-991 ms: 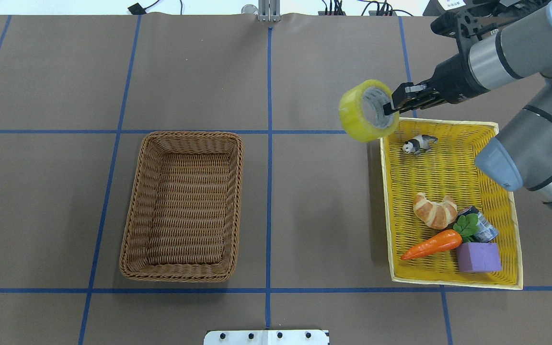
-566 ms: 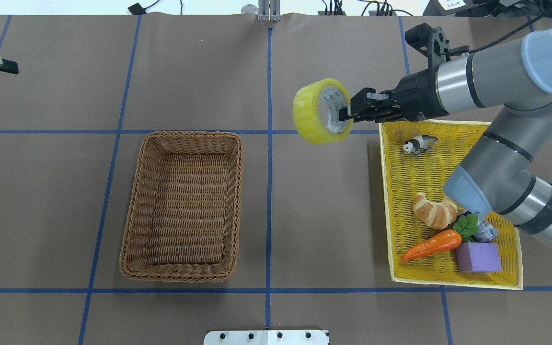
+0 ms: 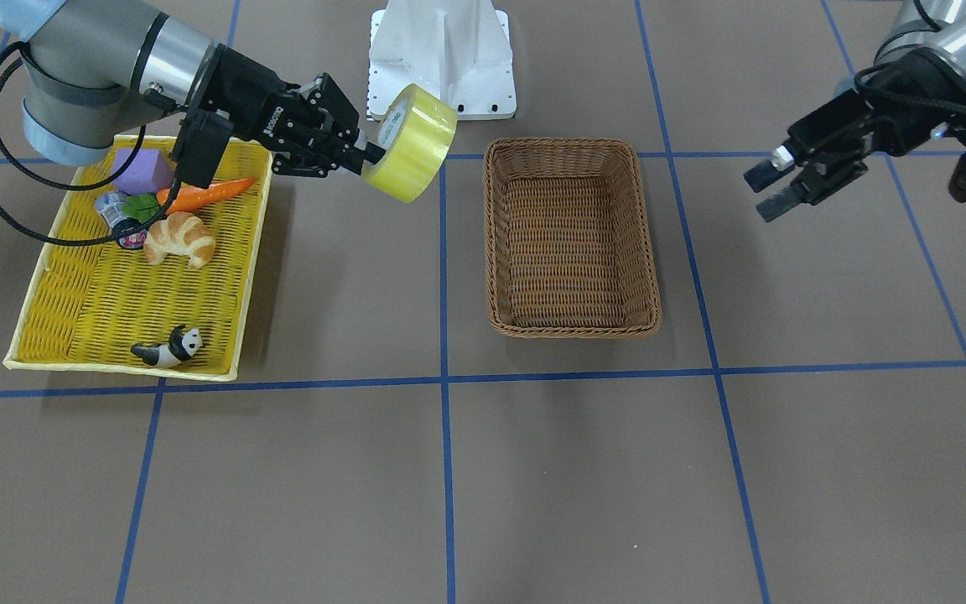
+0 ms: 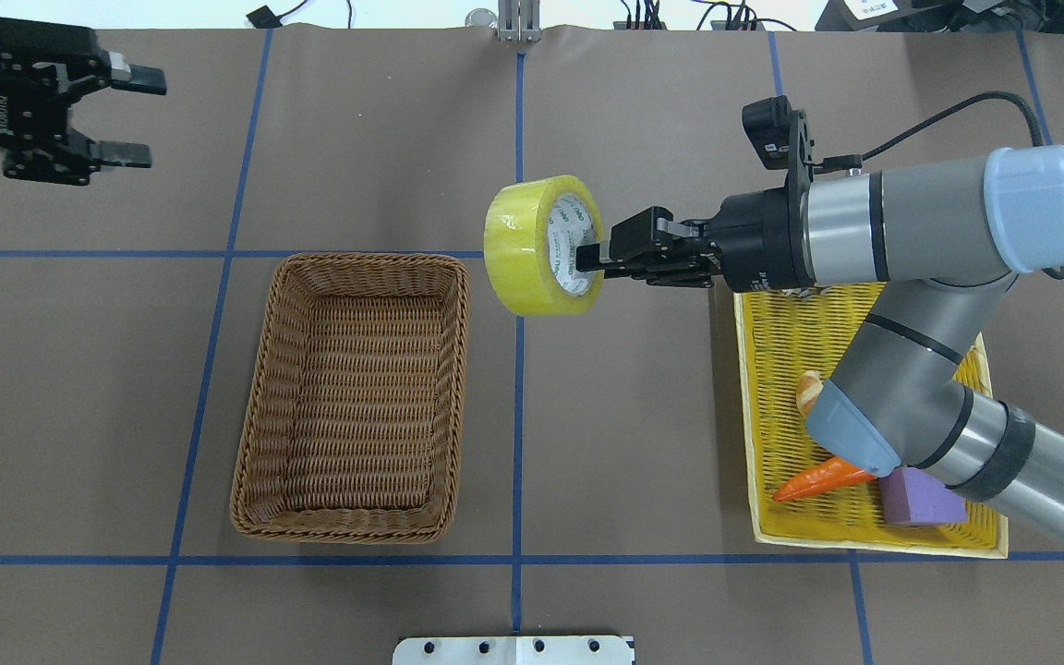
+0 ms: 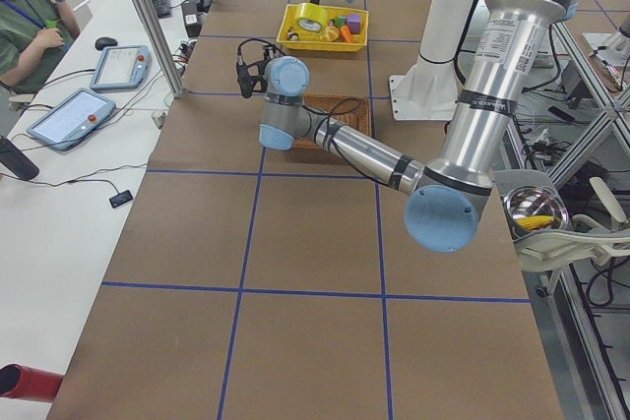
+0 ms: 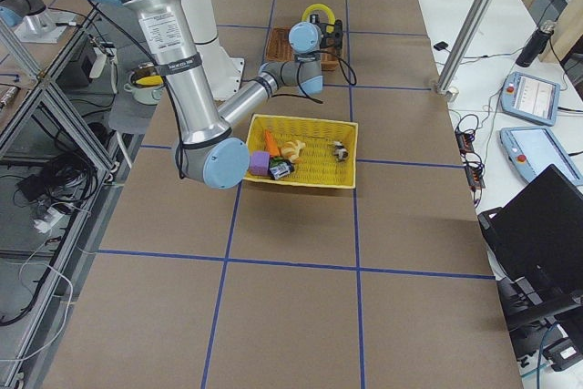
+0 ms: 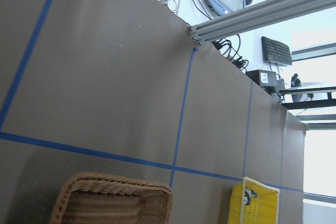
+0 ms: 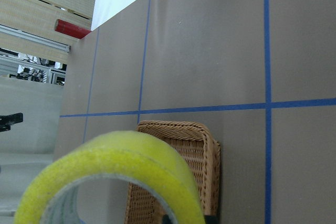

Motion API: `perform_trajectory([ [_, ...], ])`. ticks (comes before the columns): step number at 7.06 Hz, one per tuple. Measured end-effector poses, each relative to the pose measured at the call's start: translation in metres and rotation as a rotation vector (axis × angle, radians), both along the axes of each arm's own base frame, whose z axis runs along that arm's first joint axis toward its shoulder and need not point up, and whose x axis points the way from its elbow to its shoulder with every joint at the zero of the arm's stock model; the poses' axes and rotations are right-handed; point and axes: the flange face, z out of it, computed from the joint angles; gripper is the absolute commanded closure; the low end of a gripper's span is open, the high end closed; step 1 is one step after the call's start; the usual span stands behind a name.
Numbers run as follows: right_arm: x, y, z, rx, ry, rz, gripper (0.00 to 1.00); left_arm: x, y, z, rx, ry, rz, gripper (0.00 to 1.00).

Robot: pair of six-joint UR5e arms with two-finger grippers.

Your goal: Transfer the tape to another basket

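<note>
Above the table's (image 4: 624, 443) centre line, between the yellow tray (image 4: 743, 388) and the basket (image 4: 454, 369), the tape (image 4: 532, 245) hangs in the air, clear of both. The right gripper (image 4: 590, 259) has it: its jaws are closed on the roll's wall at the rim nearest the arm, and one finger seems to sit inside the core. The roll projects from the fingertips toward the basket side, its axis roughly level and in line with the gripper, the core's mouth facing the wrist.

From the tape, the basket lies further toward the robot's left and nearer the robot. In the overhead view the roll sits just off the basket's far right corner, not yet over the opening. The basket's long axis runs away from the robot, so there is plenty of room along that line. The left gripper (image 4: 137, 115) is at the far left corner, well apart, its jaws spread wide and holding nothing. The left arm is the one coming in to finish.

The tape is glossy, translucent yellow film on a pale printed core, hard and round, so I judge it likely to roll once let go. The basket is deep brown wicker with rounded corners and a braided rim, and its walls should stop the roll.
</note>
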Motion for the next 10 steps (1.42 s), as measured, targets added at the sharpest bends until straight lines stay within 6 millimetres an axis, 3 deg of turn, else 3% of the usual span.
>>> perform_trajectory([
  [2, -0.011, 0.014, -0.018, 0.035, -0.050, -0.034, 1.00, 0.061, 0.027, -0.038, -0.031, 0.237, 0.000, 0.02],
  [3, -0.018, 0.021, -0.031, 0.050, -0.071, -0.053, 1.00, 0.082, 0.039, -0.052, -0.046, 0.325, 0.010, 0.02],
  [6, -0.032, 0.043, -0.050, 0.089, -0.127, -0.102, 1.00, 0.116, 0.065, -0.083, -0.057, 0.449, 0.082, 0.02],
  [10, -0.036, 0.043, -0.049, 0.088, -0.143, -0.084, 1.00, 0.143, 0.093, -0.092, -0.063, 0.468, 0.164, 0.02],
])
